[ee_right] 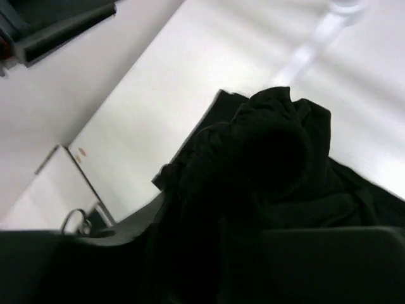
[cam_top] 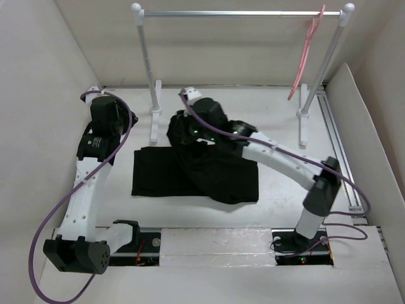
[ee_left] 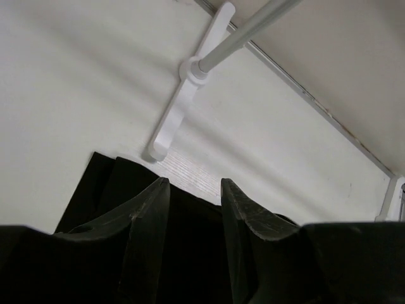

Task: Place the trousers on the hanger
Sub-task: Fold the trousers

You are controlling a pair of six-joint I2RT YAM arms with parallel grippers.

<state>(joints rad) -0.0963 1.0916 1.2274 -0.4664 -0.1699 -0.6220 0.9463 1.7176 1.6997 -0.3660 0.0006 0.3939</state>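
Large black soft-fabric trousers lie mid white table, one part bunched and clamped in the right gripper. The left gripper hovers, jaws apart, empty. The thin pink plastic hanger hangs on the silver rail, far right corner.

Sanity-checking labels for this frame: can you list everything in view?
table: one, white, under everything
rail: one, silver, on two white posts, far side
hanger: one, pink, hanging at the rail's right end
trousers: one pair, black, middle of the table, far part bunched up
cables: two, purple, along the arms
left gripper: one, black, open, above the trousers' edge
right gripper: one, black, shut on the bunched trousers
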